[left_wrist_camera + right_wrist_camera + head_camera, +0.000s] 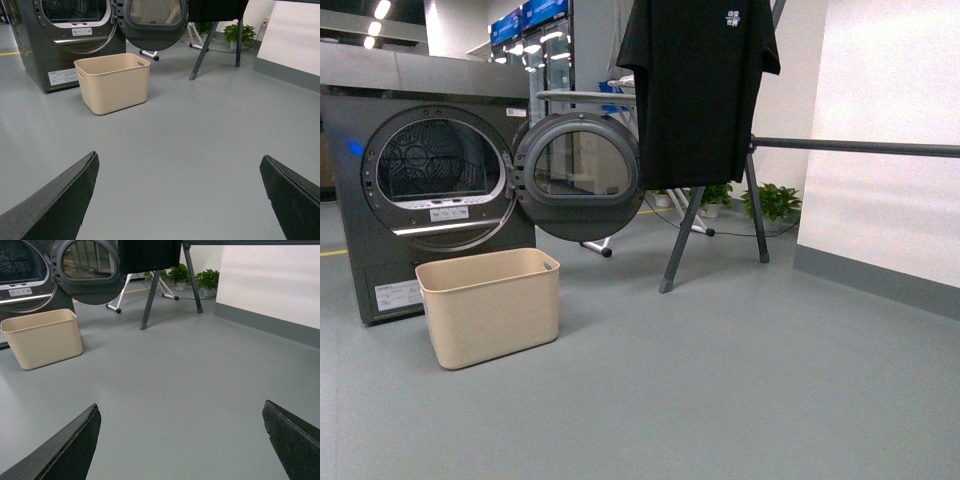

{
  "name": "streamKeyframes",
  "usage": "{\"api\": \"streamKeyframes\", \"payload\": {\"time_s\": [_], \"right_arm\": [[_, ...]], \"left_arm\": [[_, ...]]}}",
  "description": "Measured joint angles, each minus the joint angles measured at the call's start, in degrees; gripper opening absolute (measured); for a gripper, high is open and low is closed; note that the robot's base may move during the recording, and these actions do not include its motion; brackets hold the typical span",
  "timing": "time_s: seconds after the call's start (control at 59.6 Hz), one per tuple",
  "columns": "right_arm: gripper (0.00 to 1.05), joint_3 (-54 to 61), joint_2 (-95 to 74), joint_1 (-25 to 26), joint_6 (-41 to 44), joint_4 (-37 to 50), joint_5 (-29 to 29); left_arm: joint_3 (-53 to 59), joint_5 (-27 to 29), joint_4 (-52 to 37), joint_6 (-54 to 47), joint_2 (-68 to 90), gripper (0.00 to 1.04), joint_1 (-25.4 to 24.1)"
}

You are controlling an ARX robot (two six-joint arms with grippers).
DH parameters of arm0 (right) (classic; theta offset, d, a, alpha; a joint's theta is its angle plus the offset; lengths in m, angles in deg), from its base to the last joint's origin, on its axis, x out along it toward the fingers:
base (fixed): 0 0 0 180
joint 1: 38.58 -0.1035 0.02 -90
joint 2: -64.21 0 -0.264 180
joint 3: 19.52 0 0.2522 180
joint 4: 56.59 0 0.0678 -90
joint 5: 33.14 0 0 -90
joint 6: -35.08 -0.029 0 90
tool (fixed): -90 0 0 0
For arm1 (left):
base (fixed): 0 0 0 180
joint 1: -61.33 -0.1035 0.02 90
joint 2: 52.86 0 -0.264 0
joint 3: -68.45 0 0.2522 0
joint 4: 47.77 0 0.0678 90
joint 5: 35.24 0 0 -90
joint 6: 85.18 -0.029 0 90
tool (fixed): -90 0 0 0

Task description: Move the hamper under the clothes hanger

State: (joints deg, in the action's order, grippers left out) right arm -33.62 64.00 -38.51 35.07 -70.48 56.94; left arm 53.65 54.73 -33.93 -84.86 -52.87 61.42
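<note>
Sitting far left, hamper (490, 305); left gripper (178, 157) nearer than right gripper (181, 406), both gaping empty; hanger (860, 147) standing far right.

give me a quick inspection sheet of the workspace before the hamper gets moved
surface: grey floor, smooth, no spills seen
job's things: beige hamper upright, looks empty, in front of the dryer, not under the clothes hanger; a black t-shirt hangs on the hanger
clutter: white stand legs behind the open dryer door
grippers: left end effector open and empty; right end effector open and empty; both far from the hamper
cables: thin dark cord on the floor behind the hanger legs
surroundings: potted plants, white wall to the right
</note>
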Motion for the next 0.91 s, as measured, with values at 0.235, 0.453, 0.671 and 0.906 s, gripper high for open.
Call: {"api": "streamKeyframes", "payload": {"time_s": [0.235,0.453,0.671,0.906], "right_arm": [[0.97,0.0,0.0,0.0,0.0,0.0,0.0],[0.97,0.0,0.0,0.0,0.0,0.0,0.0],[0.97,0.0,0.0,0.0,0.0,0.0,0.0],[0.97,0.0,0.0,0.0,0.0,0.0,0.0]], "left_arm": [[0.0,0.0,0.0,0.0,0.0,0.98,0.0],[0.0,0.0,0.0,0.0,0.0,0.98,0.0],[0.0,0.0,0.0,0.0,0.0,0.98,0.0],[0.0,0.0,0.0,0.0,0.0,0.98,0.0]]}}
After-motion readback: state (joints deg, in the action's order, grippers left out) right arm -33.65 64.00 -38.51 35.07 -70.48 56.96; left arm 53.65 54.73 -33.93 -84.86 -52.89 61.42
